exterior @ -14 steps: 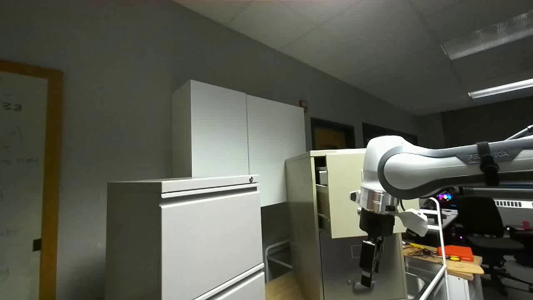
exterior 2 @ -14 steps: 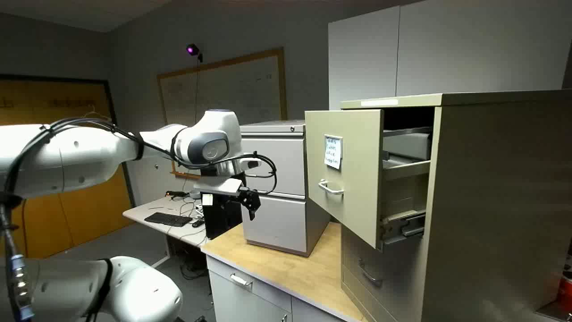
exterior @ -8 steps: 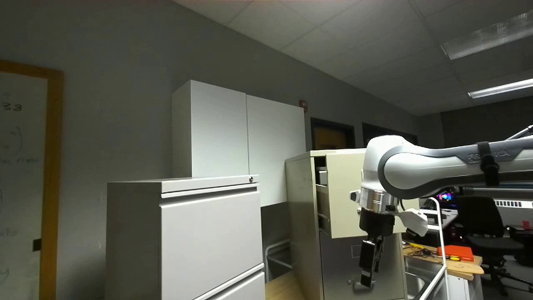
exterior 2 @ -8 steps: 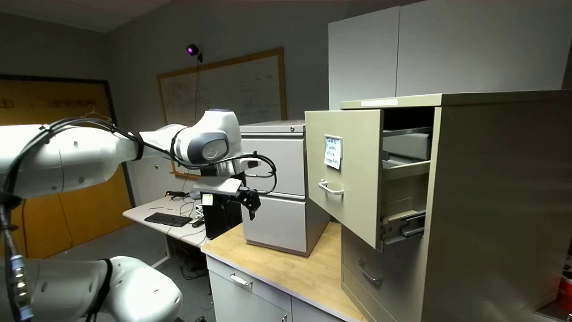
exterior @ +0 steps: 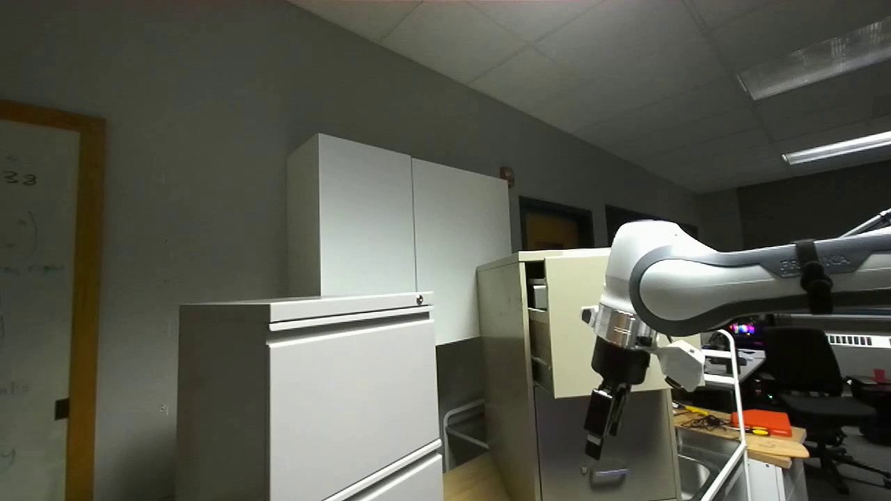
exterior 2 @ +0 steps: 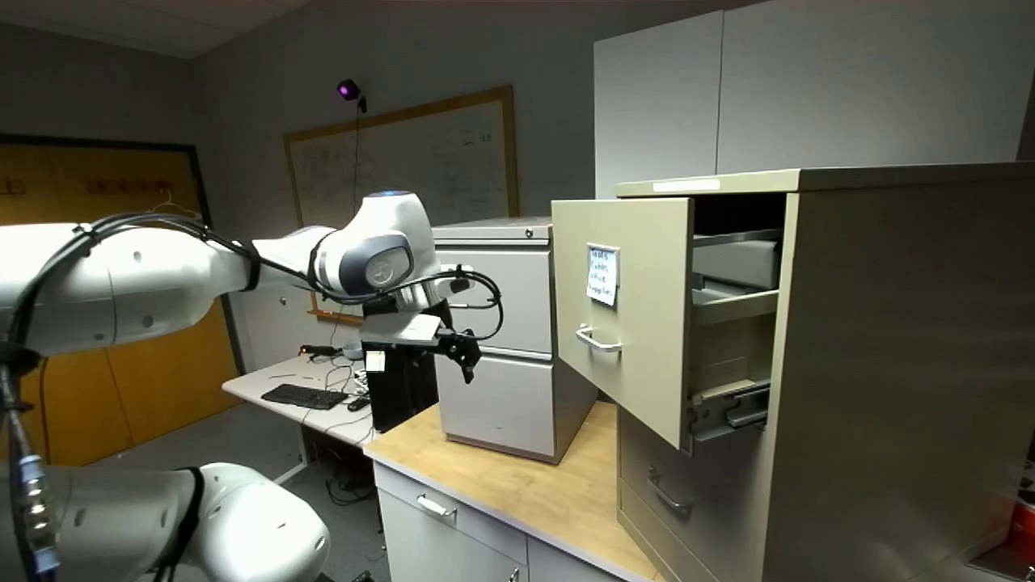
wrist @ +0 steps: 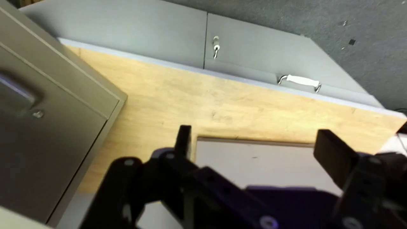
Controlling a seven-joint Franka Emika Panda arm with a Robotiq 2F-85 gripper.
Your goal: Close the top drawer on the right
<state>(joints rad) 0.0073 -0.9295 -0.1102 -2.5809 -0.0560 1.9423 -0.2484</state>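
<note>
"So, where is the top drawer [exterior 2: 647, 323]?"

"In an exterior view, jutting partway from the tan cabinet [exterior 2: 897, 364], which stands at the right-hand end of the tabletop [exterior 2: 501, 485], by its front edge."

"And the jaws?"

"Spread wide, holding nothing, well apart from the drawer."

"How might it handle?"

"Stiff metal, I'd judge; probably heavy with contents, hardly fragile, maybe slippery. The side rail [exterior 2: 716, 417] should let it glide under a steady shove."

"Where to take hold?"

"Probably no grip is needed: press flat on the front, beside the handle [exterior 2: 599, 343]."

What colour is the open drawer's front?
Pale beige; the drawer front shows best in an exterior view.
</note>
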